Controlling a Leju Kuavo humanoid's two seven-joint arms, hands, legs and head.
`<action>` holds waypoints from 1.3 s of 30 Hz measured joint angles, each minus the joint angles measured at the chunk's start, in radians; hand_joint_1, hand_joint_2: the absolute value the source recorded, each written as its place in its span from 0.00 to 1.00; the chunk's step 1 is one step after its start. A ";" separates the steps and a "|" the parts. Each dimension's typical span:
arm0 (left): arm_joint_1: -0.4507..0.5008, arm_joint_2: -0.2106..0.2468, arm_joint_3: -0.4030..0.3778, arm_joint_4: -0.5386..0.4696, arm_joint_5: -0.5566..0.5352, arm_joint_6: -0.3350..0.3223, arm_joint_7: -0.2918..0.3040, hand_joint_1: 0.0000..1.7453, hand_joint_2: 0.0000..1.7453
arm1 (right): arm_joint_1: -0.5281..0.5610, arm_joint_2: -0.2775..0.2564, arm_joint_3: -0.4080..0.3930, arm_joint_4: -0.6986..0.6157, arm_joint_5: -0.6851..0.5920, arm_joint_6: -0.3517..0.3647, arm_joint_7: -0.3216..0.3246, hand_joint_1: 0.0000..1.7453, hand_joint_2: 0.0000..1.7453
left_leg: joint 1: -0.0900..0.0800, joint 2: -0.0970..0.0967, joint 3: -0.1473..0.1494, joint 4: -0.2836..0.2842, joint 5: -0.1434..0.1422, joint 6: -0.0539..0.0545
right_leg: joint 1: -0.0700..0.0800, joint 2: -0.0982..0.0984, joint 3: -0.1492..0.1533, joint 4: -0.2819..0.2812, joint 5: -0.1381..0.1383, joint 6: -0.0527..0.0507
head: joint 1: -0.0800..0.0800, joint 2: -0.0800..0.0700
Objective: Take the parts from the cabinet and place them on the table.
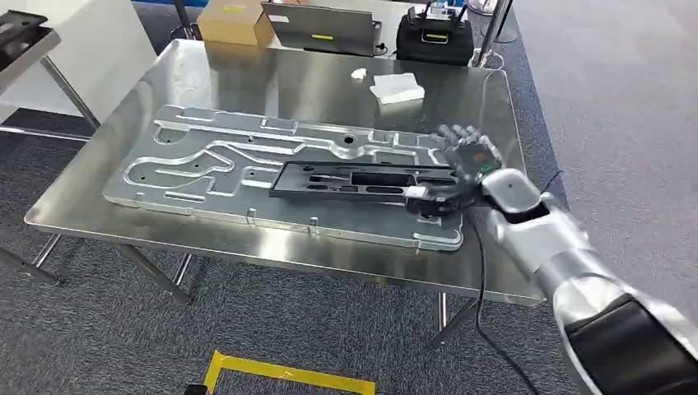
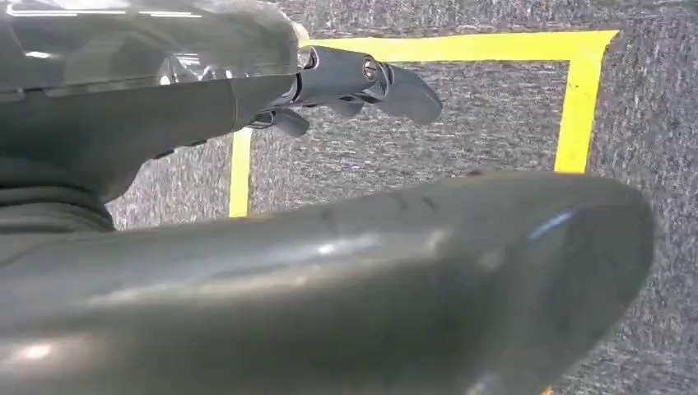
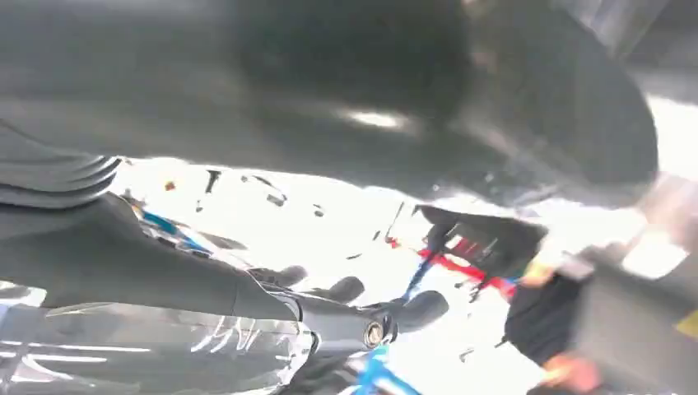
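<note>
A long black part point(image 1: 362, 179) lies flat on a large grooved aluminium plate point(image 1: 206, 164) on the steel table point(image 1: 313, 82). My right hand point(image 1: 465, 164) hovers at the part's right end, blurred, with its fingers spread above the part and clear of it. In the right wrist view the thick thumb point(image 3: 329, 107) and dark fingers point(image 3: 395, 313) stand apart with nothing between them. My left hand point(image 2: 313, 271) hangs over the carpet with its fingers point(image 2: 362, 78) extended and holds nothing.
White scraps point(image 1: 397, 87) lie near the middle of the table's far edge. Behind the table stand a cardboard box point(image 1: 234, 20), a grey case point(image 1: 323, 29) and a black case point(image 1: 435, 37). Yellow tape point(image 1: 288, 374) marks the floor in front. A cable point(image 1: 486, 304) hangs by my right arm.
</note>
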 joint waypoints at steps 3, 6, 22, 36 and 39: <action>0.001 -0.003 0.000 0.000 -0.013 -0.017 -0.005 0.00 0.00 | -0.097 -0.052 -0.074 -0.027 -0.049 0.029 -0.011 0.00 0.00 | -0.001 -0.002 -0.003 0.000 0.001 0.002 | 0.000 -0.003 -0.001 0.000 0.000 0.000 | 0.000 0.000; 0.001 -0.007 0.000 0.000 -0.018 -0.021 -0.006 0.00 0.00 | -0.173 -0.093 -0.141 -0.033 -0.076 0.035 -0.027 0.00 0.00 | -0.001 -0.002 -0.004 0.000 0.001 0.002 | -0.001 -0.003 -0.001 0.000 0.000 0.000 | 0.000 0.000; 0.000 -0.014 0.024 0.000 0.013 0.004 -0.068 0.00 0.00 | -0.278 -0.138 -0.247 -0.026 -0.178 -0.010 -0.113 0.00 0.00 | -0.002 -0.001 -0.003 0.000 0.001 0.002 | -0.001 -0.001 -0.003 0.000 0.001 0.001 | 0.000 0.000; -0.015 -0.015 0.123 0.000 0.107 -0.009 -0.175 0.00 0.00 | -0.136 -0.254 -0.294 -0.180 -0.374 -0.102 -0.205 0.00 0.00 | -0.006 -0.001 -0.003 0.002 0.001 0.003 | -0.003 -0.001 -0.002 -0.002 0.002 0.004 | 0.000 0.000; -0.017 -0.015 0.135 0.000 0.114 -0.007 -0.164 0.00 0.00 | -0.107 -0.267 -0.296 -0.202 -0.386 -0.109 -0.205 0.00 0.00 | -0.007 -0.001 -0.003 0.002 0.001 0.003 | -0.003 -0.001 -0.002 -0.002 0.002 0.004 | 0.000 0.000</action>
